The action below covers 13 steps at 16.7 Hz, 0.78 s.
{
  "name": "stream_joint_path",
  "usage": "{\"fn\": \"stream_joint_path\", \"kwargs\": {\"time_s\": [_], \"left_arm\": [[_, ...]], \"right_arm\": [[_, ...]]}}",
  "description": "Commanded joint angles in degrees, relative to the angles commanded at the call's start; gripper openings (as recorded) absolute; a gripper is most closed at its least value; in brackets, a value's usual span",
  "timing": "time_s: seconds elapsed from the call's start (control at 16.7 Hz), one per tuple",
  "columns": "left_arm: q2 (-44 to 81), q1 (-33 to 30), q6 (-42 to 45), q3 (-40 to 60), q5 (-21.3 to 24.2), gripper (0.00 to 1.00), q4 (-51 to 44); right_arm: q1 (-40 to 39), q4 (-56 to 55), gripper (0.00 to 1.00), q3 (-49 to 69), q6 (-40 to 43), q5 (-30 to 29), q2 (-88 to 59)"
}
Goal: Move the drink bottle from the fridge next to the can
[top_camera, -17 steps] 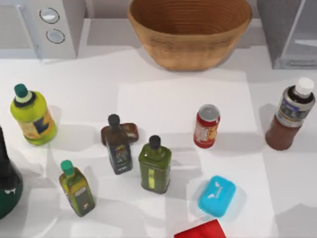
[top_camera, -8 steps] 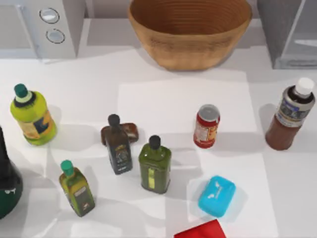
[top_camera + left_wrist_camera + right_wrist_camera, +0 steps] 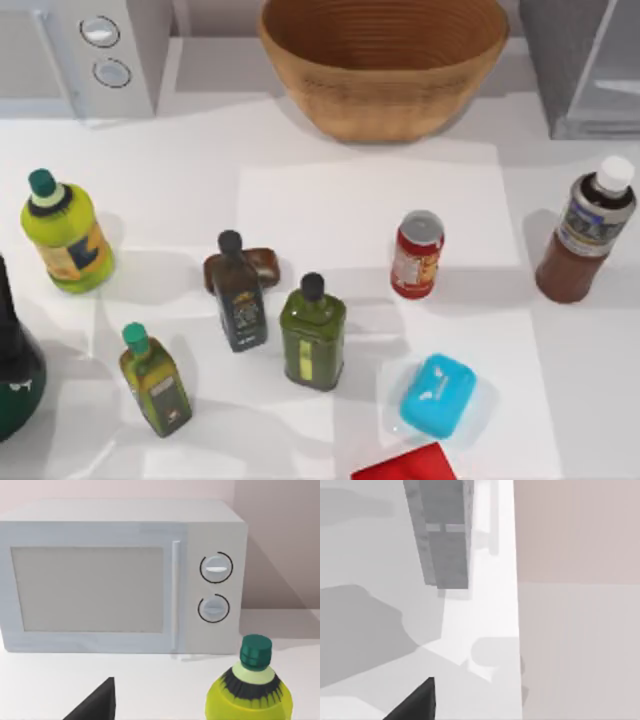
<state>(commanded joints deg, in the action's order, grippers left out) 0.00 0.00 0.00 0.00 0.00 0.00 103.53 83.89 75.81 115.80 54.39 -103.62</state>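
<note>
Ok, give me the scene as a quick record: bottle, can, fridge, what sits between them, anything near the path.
drink bottle: upright on the table, right side, in front of the fridge, not inside it
can: upright, middle right, apart from the bottle
fridge: back right corner
gap between bottle and can: bare table
basket: back centre, behind the can
blue box: in front of the can
olive bottle: nearest bottle on the can's left
microwave: back left corner
</note>
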Motion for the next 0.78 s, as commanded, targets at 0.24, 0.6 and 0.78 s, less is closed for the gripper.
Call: {"fn": "stream_joint_path", "kwargs": {"time_s": [0.24,0.6,0.78], "left_arm": [[0.0,0.0,0.0,0.0,0.0,1.0,0.0],[0.0,0.0,0.0,0.0,0.0,1.0,0.0],[0.0,0.0,0.0,0.0,0.0,1.0,0.0]], "right_arm": [[-2.52,-3.35,1.0,-0.1,-3.62,-0.37,-0.27],[-16.52,-22.0,1.0,-0.58,-26.51,-3.54,-1.08],[-25.93,-34.75,1.0,-0.86,-42.94,-5.82,-1.33]]}}
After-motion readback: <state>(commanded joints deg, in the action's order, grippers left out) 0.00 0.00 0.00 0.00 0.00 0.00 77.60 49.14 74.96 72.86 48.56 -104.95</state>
